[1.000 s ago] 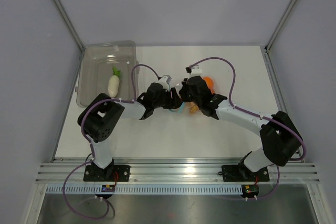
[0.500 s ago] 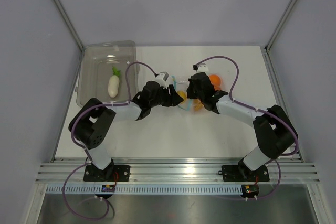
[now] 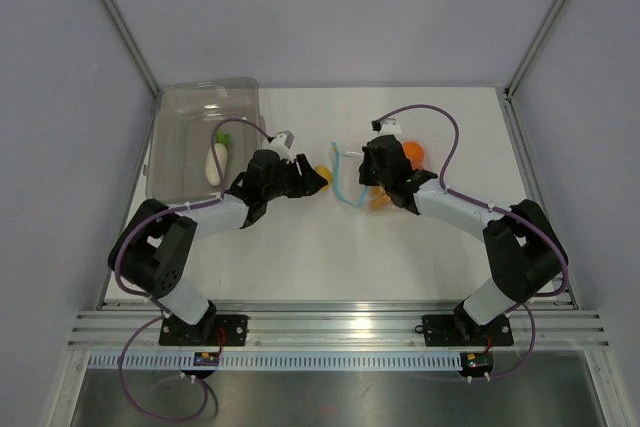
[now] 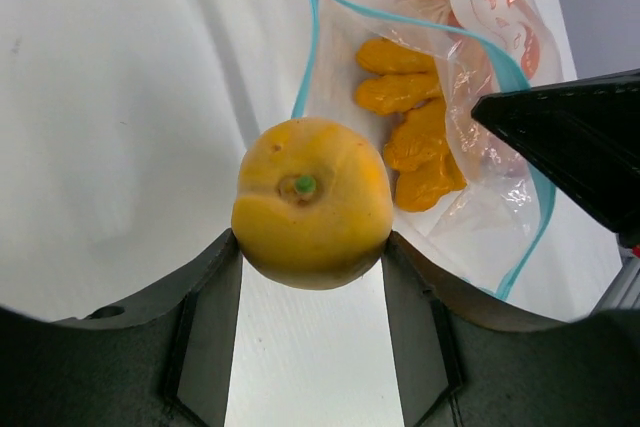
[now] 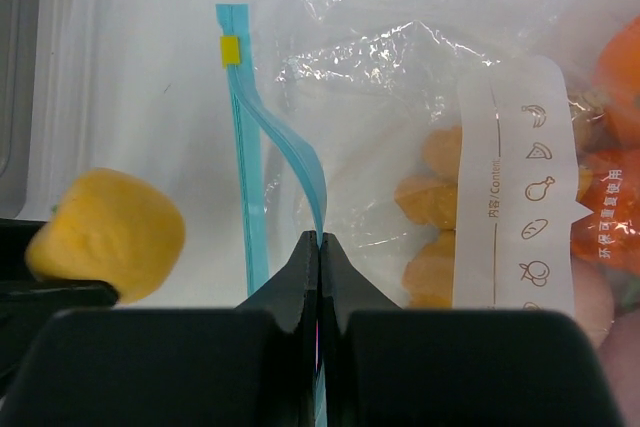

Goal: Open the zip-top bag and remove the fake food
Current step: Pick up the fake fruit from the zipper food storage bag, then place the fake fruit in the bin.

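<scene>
The zip-top bag (image 3: pixel 378 190) lies at mid-table, its mouth open toward the left, with its light blue zip strip (image 5: pixel 240 137) parted. My right gripper (image 5: pixel 318 239) is shut on the upper lip of that strip. Orange and yellow fake food (image 5: pixel 435 217) still lies inside the bag (image 4: pixel 470 157). My left gripper (image 4: pixel 311 244) is shut on a round yellow toy fruit (image 4: pixel 312 202), held just left of the bag's mouth and outside it (image 3: pixel 322 176). A white radish (image 3: pixel 217 159) lies in the tray.
A smoky-grey translucent tray (image 3: pixel 180 107) stands at the back left, just beyond the left arm. Enclosure walls rise close on both sides and behind. A metal rail (image 3: pixel 340 327) runs along the near edge.
My left gripper has drawn back leftward out of the bag with the yellow fruit in it, toward the tray. The right gripper has kept its grip on the bag's lip.
</scene>
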